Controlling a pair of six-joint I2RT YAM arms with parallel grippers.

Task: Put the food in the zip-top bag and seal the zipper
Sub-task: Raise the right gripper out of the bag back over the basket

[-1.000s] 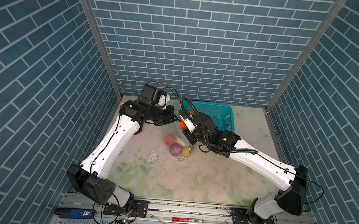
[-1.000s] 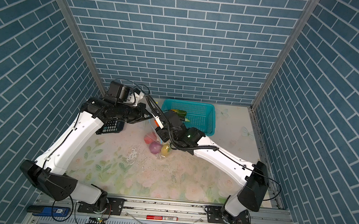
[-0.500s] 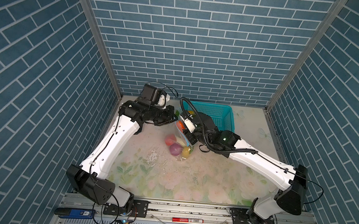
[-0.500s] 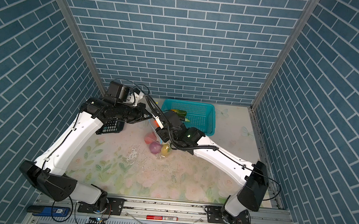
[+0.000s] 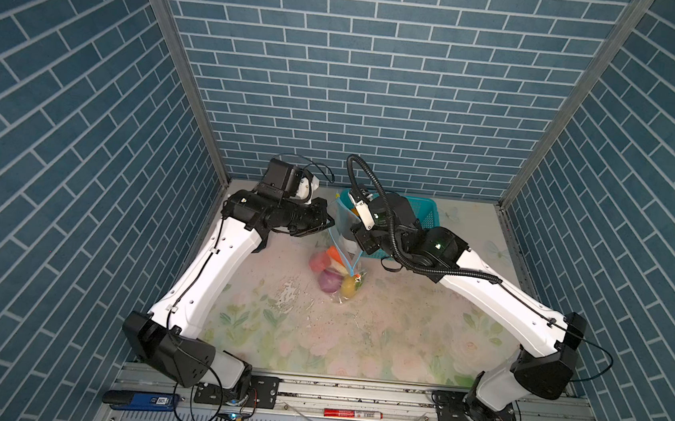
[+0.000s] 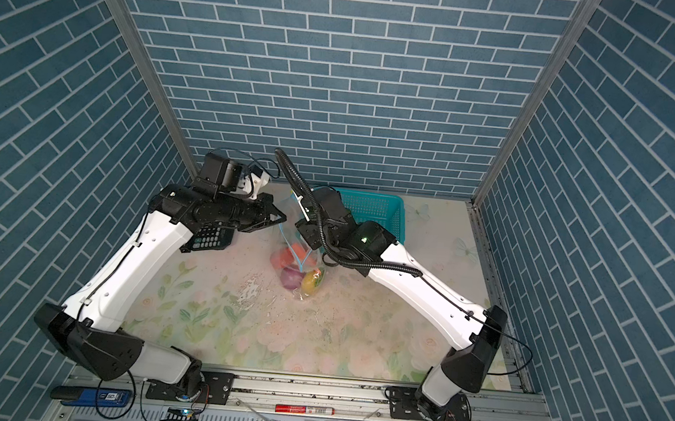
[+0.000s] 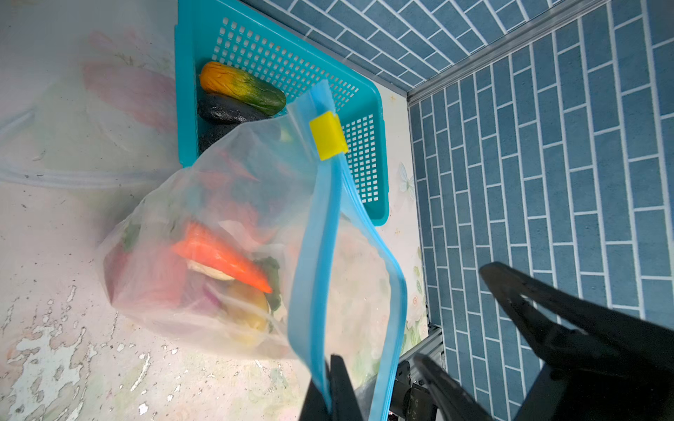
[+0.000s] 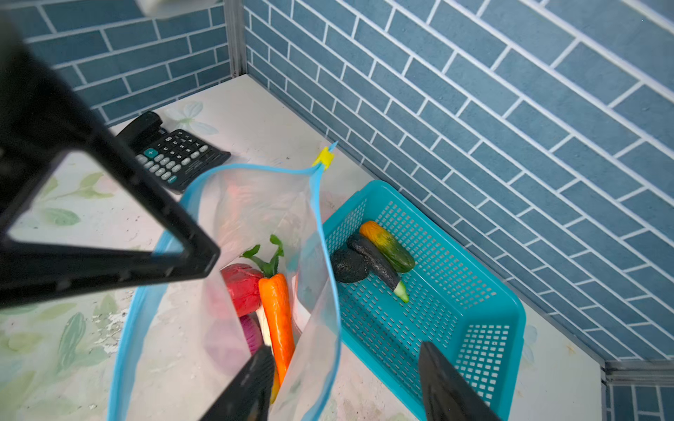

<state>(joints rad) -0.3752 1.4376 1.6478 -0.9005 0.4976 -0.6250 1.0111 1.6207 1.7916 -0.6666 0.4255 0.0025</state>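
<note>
Robot lab test cell, blue faux-brick panel walls (image 5: 339,74), alu mounting rail (image 5: 353,393), floral tabletop mat (image 5: 316,343)

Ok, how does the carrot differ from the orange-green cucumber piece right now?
The carrot lies inside the open zip-top bag; the cucumber piece lies in the teal basket. The carrot is plain orange with green leaves; the cucumber piece fades from orange to green, without leaves. Both are glossy, elongated toy produce.

Only mark I can read: "50" on blue device (image 5: 142,399), lower left of frame. Calculator (image 8: 175,158) keys and red marker (image 5: 353,413) print too small.
</note>
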